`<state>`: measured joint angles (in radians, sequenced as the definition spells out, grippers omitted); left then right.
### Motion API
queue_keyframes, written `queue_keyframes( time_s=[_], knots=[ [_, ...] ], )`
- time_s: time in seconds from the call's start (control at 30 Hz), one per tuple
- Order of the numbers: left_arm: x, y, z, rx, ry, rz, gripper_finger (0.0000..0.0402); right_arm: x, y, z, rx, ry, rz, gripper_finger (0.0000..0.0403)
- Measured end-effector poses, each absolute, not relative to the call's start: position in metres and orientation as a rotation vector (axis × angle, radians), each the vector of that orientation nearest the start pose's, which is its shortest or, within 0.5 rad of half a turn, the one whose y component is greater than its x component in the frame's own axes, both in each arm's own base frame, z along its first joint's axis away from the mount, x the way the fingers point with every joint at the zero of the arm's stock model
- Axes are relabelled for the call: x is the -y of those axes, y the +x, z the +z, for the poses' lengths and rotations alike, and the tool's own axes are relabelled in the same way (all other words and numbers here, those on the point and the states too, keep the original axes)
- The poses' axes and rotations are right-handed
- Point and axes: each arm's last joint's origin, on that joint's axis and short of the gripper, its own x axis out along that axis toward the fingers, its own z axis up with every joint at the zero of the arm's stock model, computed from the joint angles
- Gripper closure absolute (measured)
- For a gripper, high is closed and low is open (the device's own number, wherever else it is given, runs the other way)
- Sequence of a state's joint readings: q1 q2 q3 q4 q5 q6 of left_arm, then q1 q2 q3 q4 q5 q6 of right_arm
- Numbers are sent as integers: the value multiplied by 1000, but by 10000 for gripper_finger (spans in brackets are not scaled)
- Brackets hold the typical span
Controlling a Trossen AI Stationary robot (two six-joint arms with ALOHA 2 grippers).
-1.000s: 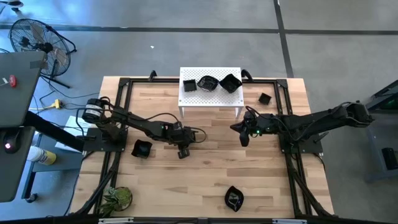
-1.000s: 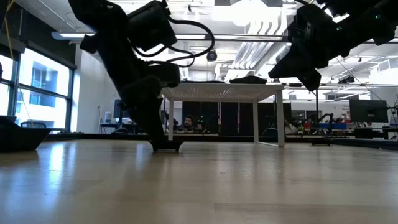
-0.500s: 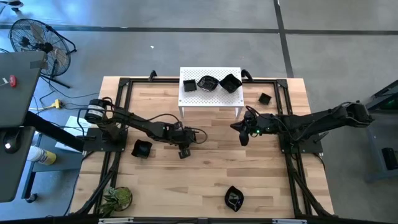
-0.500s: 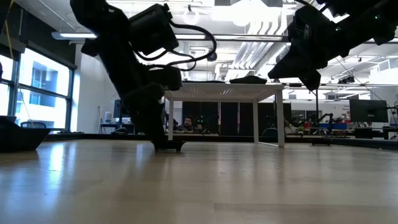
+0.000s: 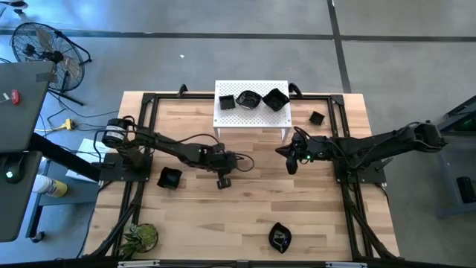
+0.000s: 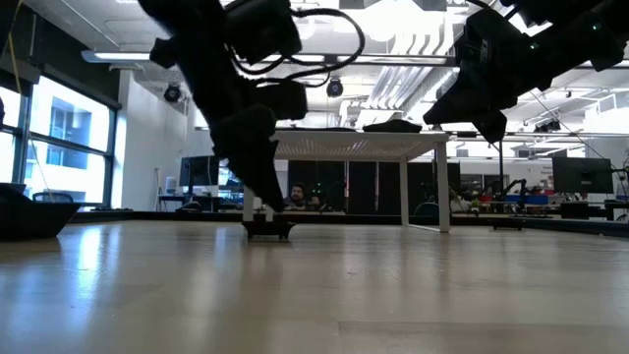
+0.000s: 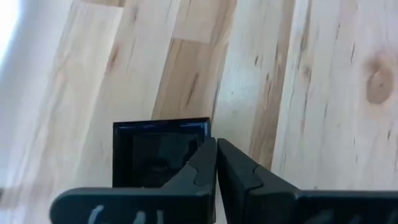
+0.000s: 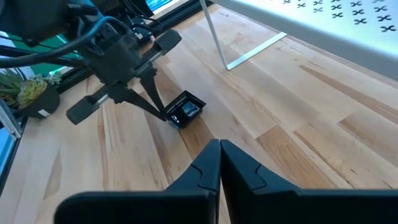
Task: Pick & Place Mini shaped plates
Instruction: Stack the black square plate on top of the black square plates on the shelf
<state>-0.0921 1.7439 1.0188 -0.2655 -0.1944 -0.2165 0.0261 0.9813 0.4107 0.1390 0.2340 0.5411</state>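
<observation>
The left pincer is down at the middle of the wooden worktop, its fingers drawn together just above the rim of a small square black plate that sits flat on the wood; the left wrist view shows the two fingertips pressed shut at that plate's edge. In the low view the plate rests on the worktop surface under the arm. The right pincer hangs above the worktop just in front of the white perforated stand, its fingers closed with nothing between them. On the stand sit three more black plates: a small square one, a round one and a larger angular one. Another tiny square plate lies on the wood to the right of the stand, a dark plate lies beside the left arm near the left frame, and a leaf-like plate lies near the front edge. A small green plant stands at the front left corner.
</observation>
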Motion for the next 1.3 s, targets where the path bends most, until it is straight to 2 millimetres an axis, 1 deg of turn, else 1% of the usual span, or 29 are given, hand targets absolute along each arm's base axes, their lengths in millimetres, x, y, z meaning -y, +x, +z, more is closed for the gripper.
queue_keyframes(
  time_s=[0.23, 0.3, 0.4, 0.5, 0.6, 0.73, 0.83, 1.0, 1.23, 1.3],
  knots=[
    [27, 346, 185, -952, -27, 154, 400, 2, 199, 201, -365, 454, -310, 396],
    [27, 343, 185, -983, -44, 131, 400, 2, 199, 201, -365, 450, -309, 397],
    [27, 339, 183, -1031, -61, 154, 393, 2, 199, 201, -367, 442, -311, 400],
    [27, 335, 181, -1076, -55, 164, 368, 2, 199, 201, -369, 425, -308, 401],
    [26, 335, 181, -1072, -63, 186, 331, 2, 199, 201, -369, 422, -311, 398],
    [26, 335, 180, -1067, -114, 227, 282, 2, 199, 201, -368, 421, -315, 397],
    [26, 336, 175, -1077, -133, 241, 261, 2, 199, 201, -367, 415, -320, 401],
    [26, 340, 165, -1088, -160, 270, 255, 2, 199, 201, -365, 399, -326, 398],
    [26, 342, 166, -1057, -173, 293, 255, 2, 199, 201, -365, 392, -328, 401],
    [26, 343, 164, -1058, -169, 301, 255, 3, 199, 201, -365, 391, -331, 401]
  ],
)
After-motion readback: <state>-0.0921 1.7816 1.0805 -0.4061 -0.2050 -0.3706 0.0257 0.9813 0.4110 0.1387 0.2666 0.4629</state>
